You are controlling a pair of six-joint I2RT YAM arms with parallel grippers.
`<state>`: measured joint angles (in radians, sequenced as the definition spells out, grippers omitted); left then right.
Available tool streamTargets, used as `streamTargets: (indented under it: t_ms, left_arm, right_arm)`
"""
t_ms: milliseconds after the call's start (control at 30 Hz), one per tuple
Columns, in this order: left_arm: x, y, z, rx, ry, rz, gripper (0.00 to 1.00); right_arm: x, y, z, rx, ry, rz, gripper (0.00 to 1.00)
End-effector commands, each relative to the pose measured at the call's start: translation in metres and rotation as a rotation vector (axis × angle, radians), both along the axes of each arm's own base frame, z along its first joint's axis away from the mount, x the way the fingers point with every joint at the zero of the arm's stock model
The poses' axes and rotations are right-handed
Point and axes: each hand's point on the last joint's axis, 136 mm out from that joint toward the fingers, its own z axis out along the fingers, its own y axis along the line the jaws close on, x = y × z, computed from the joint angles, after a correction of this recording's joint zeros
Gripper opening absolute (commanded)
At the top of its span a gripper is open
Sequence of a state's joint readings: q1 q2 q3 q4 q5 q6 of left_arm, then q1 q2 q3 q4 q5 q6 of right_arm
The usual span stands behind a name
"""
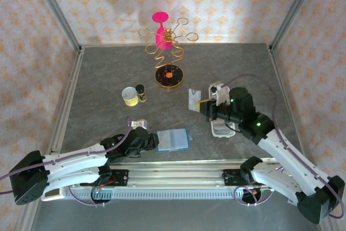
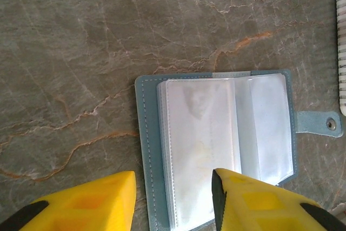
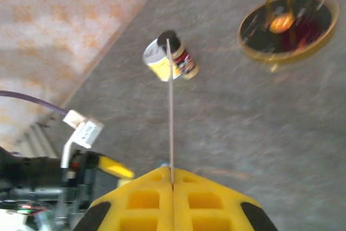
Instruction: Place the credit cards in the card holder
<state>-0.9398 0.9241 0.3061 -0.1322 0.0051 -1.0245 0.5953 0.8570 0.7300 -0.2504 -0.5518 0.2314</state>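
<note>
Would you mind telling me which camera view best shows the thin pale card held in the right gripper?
The top external view: the thin pale rectangular card presents its flat face, ahead of the right gripper. The right wrist view catches it edge-on, a thin line standing up from the shut yellow fingers.

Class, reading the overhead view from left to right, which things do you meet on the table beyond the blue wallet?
cup → small bottle → gold stand → card
</note>
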Motion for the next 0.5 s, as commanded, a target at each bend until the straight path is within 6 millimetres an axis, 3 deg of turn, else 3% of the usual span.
streamTargets:
  t_ms: [0, 100, 200, 267, 467]
  left_arm:
    - [0.002, 0.009, -0.005, 0.019, 0.009, 0.044, 0.44]
    - [0.001, 0.007, -0.009, 0.019, 0.020, 0.041, 0.44]
    - [0.002, 0.002, -0.011, 0.012, 0.028, 0.030, 0.41]
    - [0.001, 0.000, -0.012, 0.006, 0.033, 0.022, 0.39]
    - [-0.001, -0.002, -0.022, 0.017, 0.056, 0.015, 0.36]
  right_arm:
    - [-0.013, 0.030, -0.007, 0.252, 0.224, -0.053, 0.00]
    - [-0.025, 0.048, -0.040, 0.274, 0.361, -0.073, 0.00]
    - [-0.034, 0.056, -0.093, 0.183, 0.518, -0.118, 0.00]
    - [-0.040, 0.060, -0.117, 0.122, 0.558, -0.125, 0.00]
    - [-0.041, 0.070, -0.146, 0.082, 0.614, -0.128, 0.00]
